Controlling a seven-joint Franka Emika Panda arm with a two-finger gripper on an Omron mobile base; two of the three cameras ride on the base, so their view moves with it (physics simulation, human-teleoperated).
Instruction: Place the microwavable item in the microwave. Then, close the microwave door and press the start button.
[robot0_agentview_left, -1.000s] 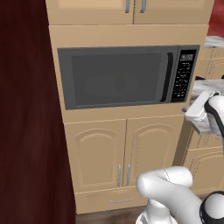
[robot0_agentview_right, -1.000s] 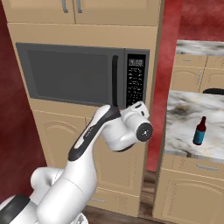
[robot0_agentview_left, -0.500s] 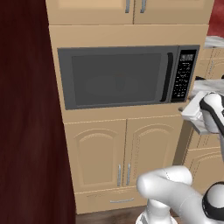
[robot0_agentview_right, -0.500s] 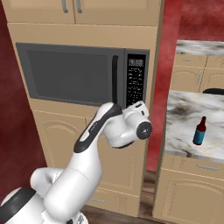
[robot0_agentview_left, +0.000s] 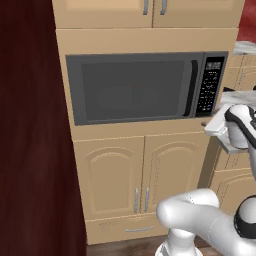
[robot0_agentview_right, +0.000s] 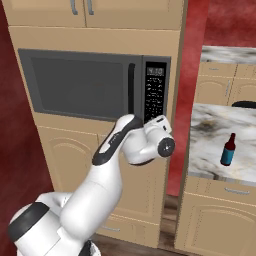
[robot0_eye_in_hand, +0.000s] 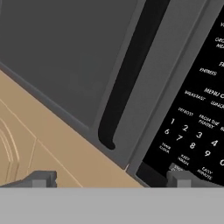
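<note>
With the door (robot0_agentview_left: 132, 90) shut and the gripper (robot0_eye_in_hand: 111, 179), jaws apart and empty, up close to the keypad (robot0_eye_in_hand: 192, 127) of the microwave (robot0_agentview_right: 95, 85), pressing start risks running it without the cup (I cannot find it).

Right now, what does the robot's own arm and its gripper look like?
The glossy white rounded-segment arm has dark grey joint bands and a black round cap with a pale centre at the wrist. No cables show, but small lettering does on the arm's dark strip. Its gripper has two small, blocky dark grey finger tips as its jaws.
</note>
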